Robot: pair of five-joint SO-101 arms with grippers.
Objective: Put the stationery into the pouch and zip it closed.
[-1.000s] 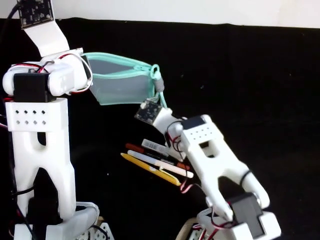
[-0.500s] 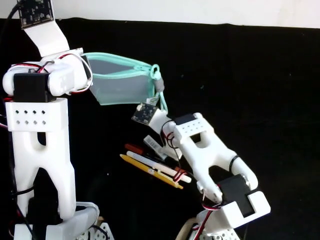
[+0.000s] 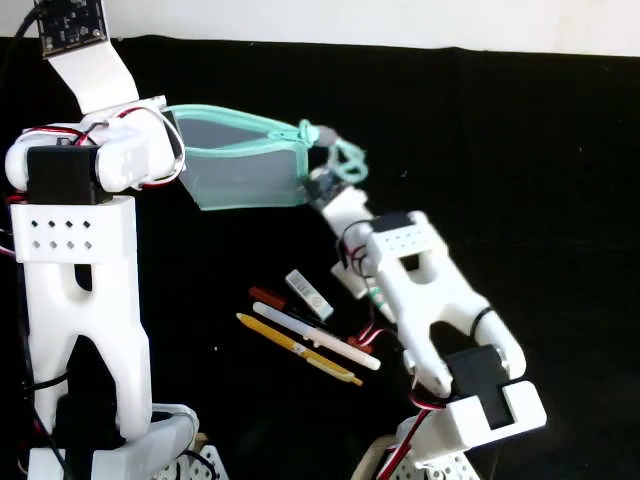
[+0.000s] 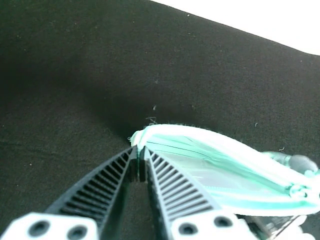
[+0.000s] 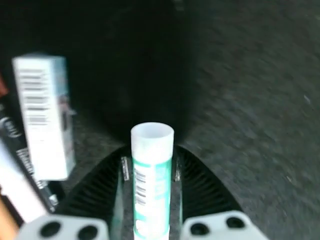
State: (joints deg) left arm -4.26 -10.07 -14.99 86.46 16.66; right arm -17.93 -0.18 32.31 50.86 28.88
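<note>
a robotics lab bench: white robot arm (image 3: 80, 280) on black-clothed table (image 3: 540, 150).

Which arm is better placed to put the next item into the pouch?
Right. The right gripper holds a white-and-green tube near the end of the pouch; the left gripper is shut on it.

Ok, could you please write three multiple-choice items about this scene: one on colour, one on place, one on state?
1. What colour is the soft fabric zip pouch in the left tool? A red; B mint green; C yellow.
2. Where is the small white barcoded box? A on the black table beside the thin pens; B inside the pouch; C in the left tool.
3. What does the right tool hold? A nothing; B a pen; C a white plastic tube with green print.
Answers: B, its fabric is mint; A, it lies by the pens; C, the tube sits in its grip.
</note>
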